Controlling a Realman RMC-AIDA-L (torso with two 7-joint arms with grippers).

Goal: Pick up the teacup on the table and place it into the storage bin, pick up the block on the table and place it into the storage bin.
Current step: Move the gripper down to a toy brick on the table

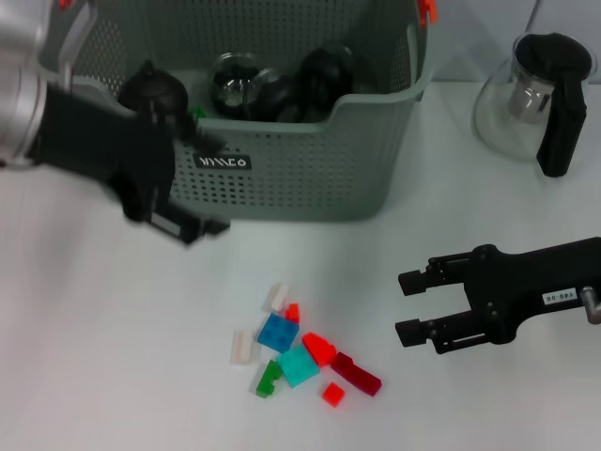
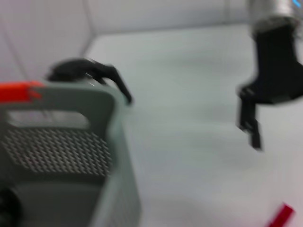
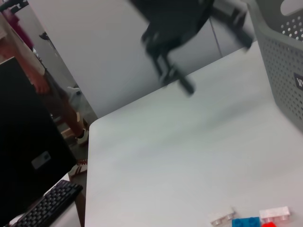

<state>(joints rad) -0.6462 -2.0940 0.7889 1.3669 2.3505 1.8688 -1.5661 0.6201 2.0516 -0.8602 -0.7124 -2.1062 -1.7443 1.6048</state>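
Observation:
The grey-green storage bin [image 1: 310, 178] stands at the back of the white table, also in the left wrist view [image 2: 71, 151] and right wrist view [image 3: 284, 61]. Dark round cups [image 1: 324, 75] and a glass one [image 1: 235, 83] lie inside it; no teacup shows on the table. A cluster of small blocks [image 1: 299, 362] lies in front of the bin, some in the right wrist view [image 3: 246, 222]. My left gripper [image 1: 195, 185] hangs open and blurred at the bin's front left wall, holding nothing. My right gripper [image 1: 408, 305] is open just right of the blocks, low over the table.
A glass teapot [image 1: 535, 103] with a black lid and handle stands at the back right, beside the bin. Orange clips [image 1: 427, 9] sit on the bin's rim. A black keyboard [image 3: 45, 205] lies beyond the table's front edge.

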